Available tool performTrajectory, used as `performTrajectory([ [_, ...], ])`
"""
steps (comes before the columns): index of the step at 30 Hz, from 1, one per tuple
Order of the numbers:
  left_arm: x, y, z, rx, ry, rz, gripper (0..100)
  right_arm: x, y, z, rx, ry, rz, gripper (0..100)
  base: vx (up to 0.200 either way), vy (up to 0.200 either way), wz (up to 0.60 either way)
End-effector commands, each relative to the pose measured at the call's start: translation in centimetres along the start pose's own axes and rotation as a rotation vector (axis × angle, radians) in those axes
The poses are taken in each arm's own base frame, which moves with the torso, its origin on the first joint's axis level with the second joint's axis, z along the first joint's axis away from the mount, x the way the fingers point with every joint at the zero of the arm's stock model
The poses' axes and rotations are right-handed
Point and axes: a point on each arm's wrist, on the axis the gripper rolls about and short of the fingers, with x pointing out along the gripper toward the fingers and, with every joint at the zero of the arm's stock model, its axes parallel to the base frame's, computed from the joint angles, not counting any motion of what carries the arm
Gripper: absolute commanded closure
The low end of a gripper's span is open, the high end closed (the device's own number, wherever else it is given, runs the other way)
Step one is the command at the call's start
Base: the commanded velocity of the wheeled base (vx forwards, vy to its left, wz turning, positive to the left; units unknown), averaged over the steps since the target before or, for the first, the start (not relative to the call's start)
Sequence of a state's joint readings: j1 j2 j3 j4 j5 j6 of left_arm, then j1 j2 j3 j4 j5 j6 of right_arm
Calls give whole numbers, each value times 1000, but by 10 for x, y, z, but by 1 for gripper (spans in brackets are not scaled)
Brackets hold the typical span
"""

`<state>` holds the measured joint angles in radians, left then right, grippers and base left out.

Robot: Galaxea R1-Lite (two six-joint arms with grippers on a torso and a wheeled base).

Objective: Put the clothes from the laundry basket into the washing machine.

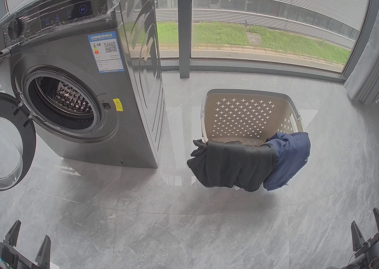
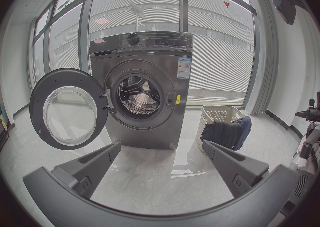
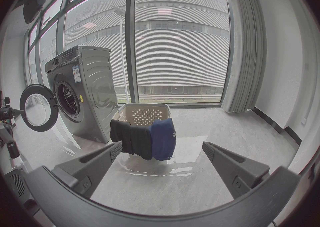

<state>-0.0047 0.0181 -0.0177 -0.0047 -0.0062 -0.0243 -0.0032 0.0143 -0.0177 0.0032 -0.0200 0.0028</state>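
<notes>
1. The laundry basket [image 1: 252, 94] stands on the floor [image 1: 158, 222]. Two garments hang over its near rim. The black garment [image 1: 231, 165] covers most of that rim and the navy garment [image 1: 290, 159] sits at the rim's right end, their edges overlapping. The rest of the basket's inside looks bare.
2. The washing machine [image 1: 130, 96] stands to the left of the basket, near it but apart. Its round door [image 1: 15, 147] is swung wide open on the side away from the basket, so the drum [image 1: 69, 100] is exposed.
3. The left pincer [image 1: 28, 238] is well short of the basket, on the robot's side. It is spread wide and holds nothing.
4. The right pincer [image 1: 365, 222] is likewise well short of the basket, spread wide and empty.
5. Judged from this, no garment has been picked up, so the task is at its start: the approach to the basket.
6. The next move probably calls for getting closer, then lowering one pincer onto the fold of a garment at the rim. It should pinch a single layer so the other garment is not dragged along.
</notes>
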Motion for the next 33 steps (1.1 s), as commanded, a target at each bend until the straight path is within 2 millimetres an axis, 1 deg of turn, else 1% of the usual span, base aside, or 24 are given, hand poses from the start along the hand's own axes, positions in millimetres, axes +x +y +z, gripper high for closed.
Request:
performTrajectory([
  [1,0,0,-5,0,0,0,0,1,0,-5,0,17,0,0,0,-200,0],
  [11,0,0,-5,0,0,0,0,1,0,-5,0,17,0,0,0,-200,0],
  [32,0,0,-5,1,0,-1,0,1,0,-5,0,17,0,0,0,0,0],
  [33,0,0,-5,1,0,-1,0,1,0,-5,0,17,0,0,0,200,0],
])
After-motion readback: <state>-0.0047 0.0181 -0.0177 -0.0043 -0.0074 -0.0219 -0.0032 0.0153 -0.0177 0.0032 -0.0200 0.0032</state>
